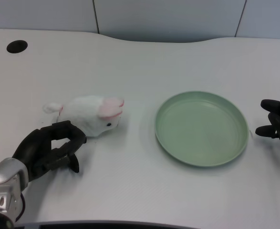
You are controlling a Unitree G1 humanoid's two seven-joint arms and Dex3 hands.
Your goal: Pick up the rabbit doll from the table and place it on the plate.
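A white counter (130, 191) fills the view, with a grey wall panel behind it and a dark round hole (16, 46) near its far left corner. The rabbit doll (89, 116) lies on its side left of centre, pink ears toward the plate, tail pointing away. Just in front of it the left hand (46, 151) hovers low, its fingers (68, 138) curled in an arc, closed against the thumb and holding nothing, one fingertip close to or touching the fur; this looks like a reach before a grasp. The green plate (235, 143) sits bare to the right, near the doll, a short carry away.
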